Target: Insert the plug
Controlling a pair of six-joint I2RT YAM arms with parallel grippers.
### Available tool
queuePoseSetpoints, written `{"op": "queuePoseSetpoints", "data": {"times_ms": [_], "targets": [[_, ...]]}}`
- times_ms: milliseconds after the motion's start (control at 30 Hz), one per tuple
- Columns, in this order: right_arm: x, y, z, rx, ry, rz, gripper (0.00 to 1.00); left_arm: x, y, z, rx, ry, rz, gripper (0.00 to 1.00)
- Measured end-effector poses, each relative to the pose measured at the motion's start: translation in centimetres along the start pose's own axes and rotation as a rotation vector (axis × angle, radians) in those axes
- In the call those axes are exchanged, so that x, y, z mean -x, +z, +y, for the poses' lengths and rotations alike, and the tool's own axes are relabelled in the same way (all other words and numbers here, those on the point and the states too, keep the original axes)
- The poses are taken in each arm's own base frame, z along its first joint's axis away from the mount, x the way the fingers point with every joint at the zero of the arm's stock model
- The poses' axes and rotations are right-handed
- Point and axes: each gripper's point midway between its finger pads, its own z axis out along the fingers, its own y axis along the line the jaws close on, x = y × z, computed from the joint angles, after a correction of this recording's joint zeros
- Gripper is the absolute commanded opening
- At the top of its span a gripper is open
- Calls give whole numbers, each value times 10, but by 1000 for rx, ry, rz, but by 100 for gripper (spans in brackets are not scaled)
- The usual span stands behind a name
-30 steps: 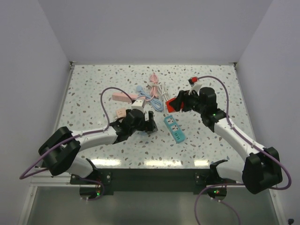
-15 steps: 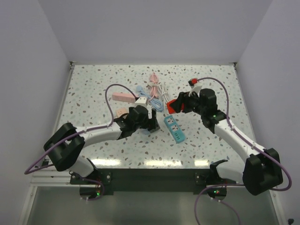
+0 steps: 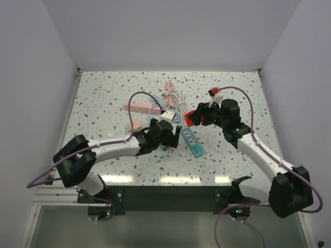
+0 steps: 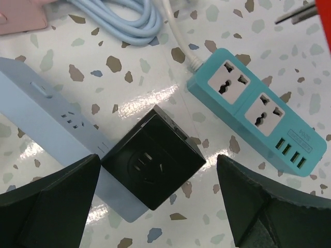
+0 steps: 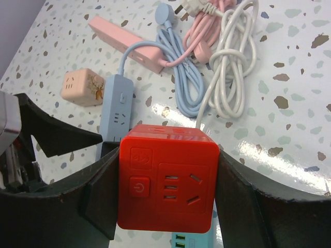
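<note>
My right gripper [image 3: 198,117] is shut on a red cube plug [image 3: 191,117], holding it above the table just past the teal power strip [image 3: 192,142]. In the right wrist view the red cube [image 5: 168,178] fills the gap between both fingers, socket face toward the camera. Its metal prongs [image 4: 297,14] show at the top right of the left wrist view. My left gripper [image 3: 166,135] hangs open over a black cube adapter [image 4: 152,163], which sits on the end of a light blue power strip [image 4: 46,121]. The teal strip [image 4: 253,106] lies just right of it.
A pink power strip [image 3: 138,107] and a pink cube [image 3: 135,124] lie at the left. Coiled blue, pink and white cables [image 3: 173,98] sit at the table's middle back. The table wall [image 3: 165,70] runs along the far edge.
My left arm has swung right, its gripper now close beside the teal strip. The right gripper with the red cube has hardly moved.
</note>
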Motion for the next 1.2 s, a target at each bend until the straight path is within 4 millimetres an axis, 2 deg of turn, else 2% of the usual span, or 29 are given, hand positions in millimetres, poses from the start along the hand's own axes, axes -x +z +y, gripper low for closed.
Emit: {"op": "queuePoseSetpoints", "data": {"times_ms": [100, 267, 367, 500, 767, 1033, 1133, 1167, 1200], "targets": [[0, 0, 0, 1, -2, -1, 0, 7, -6, -4, -26, 95, -30, 100], [0, 0, 1, 5, -3, 0, 0, 29, -19, -7, -74, 220, -111, 100], [0, 0, 2, 9, -3, 1, 0, 38, -20, -10, -95, 302, -147, 100], [0, 0, 2, 9, -3, 1, 0, 32, -16, -12, -126, 402, -127, 100], [0, -1, 1, 8, -3, 1, 0, 1, 4, -20, -186, 501, -28, 100], [0, -1, 1, 8, -3, 1, 0, -7, 21, -24, -183, 527, 19, 100], [0, -1, 1, 8, -4, 1, 0, -12, 26, -20, -177, 535, 33, 87], [0, -1, 1, 8, -4, 1, 0, -12, 27, -19, -177, 533, 35, 72], [0, -1, 1, 8, -4, 1, 0, -11, 28, -18, -176, 529, 35, 66]]}}
